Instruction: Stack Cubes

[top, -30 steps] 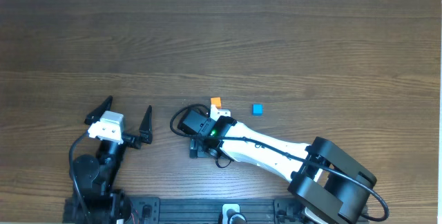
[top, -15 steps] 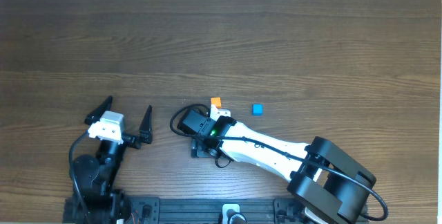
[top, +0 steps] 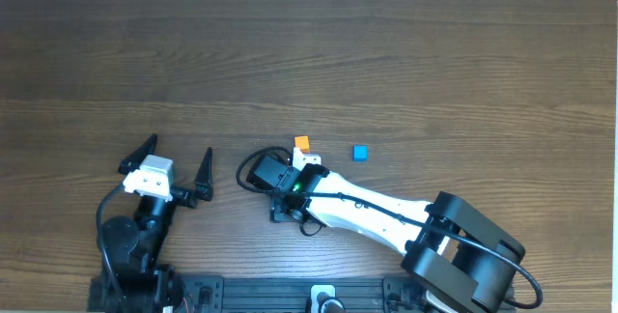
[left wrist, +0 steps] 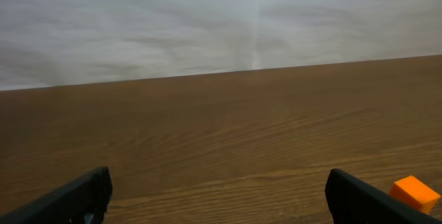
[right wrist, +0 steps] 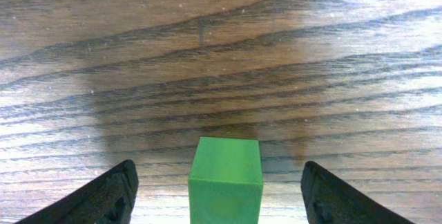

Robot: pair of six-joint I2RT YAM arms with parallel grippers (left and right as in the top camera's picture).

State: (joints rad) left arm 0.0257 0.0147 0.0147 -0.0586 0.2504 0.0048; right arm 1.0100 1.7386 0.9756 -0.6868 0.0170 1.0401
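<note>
**Right gripper (right wrist: 222, 195) poised over green cube (right wrist: 225, 175), fingers (right wrist: 110, 196) spread wide**

The cube sits on the table (right wrist: 207, 58) midway between the two fingers, touching neither, its faces square to them. A plain close looks enough to catch it. Near the fingers lies one orange cube (top: 302, 143), with one blue cube (top: 360, 152) past it, making three cubes in all. The left gripper (top: 179, 154), also spread and empty, stands well apart.

Lying flat, unstacked: orange cube (top: 302, 143) and blue cube (top: 360, 153) near each other, not touching; green cube (right wrist: 226, 179) by itself
</note>
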